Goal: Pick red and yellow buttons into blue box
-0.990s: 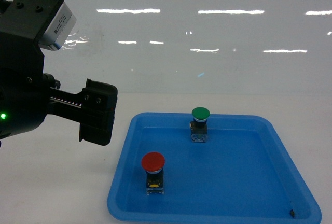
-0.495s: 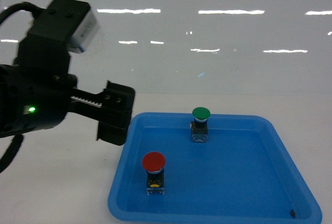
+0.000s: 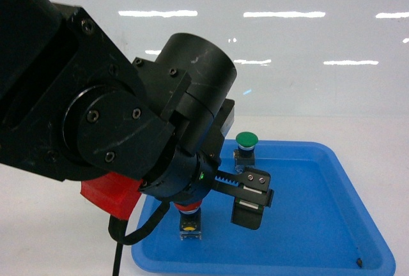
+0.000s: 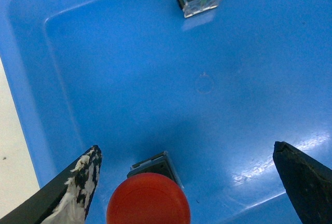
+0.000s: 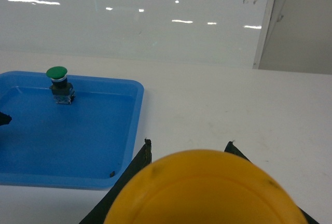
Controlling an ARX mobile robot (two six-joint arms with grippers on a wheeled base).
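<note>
Red-capped mushroom push button (image 4: pixel 148 199) on its black-and-clear switch block stands upright in the shallow blue plastic tray (image 3: pixel 358 215), near the tray's 7 o'clock corner in the head view, where only its block and a sliver of red show below the arm. The left gripper (image 4: pixel 189 182) hangs over it with its black fingers (image 4: pixel 78 182) spread wide: in the left wrist view one fingertip sits at about 9 o'clock of the red cap, just beside it, and the other well off at 3 o'clock, neither touching the cap. The cap lies nearer the left-hand finger than the middle of the gap. The bulky black left arm (image 3: pixel 96 129) fills the head view's left half.

Toward 12 o'clock in the tray stands a green-capped push button (image 3: pixel 246 139) on a similar block, upright and well apart from the red one.

In the right wrist view a round yellow button cap (image 5: pixel 207 190) fills the bottom of the picture, right between the dark fingers (image 5: pixel 136 169) of the right gripper (image 5: pixel 189 154), which sit against either side of it, gripping it. It is held over the white table (image 5: pixel 233 110), beyond the tray's 3 o'clock edge.
</note>
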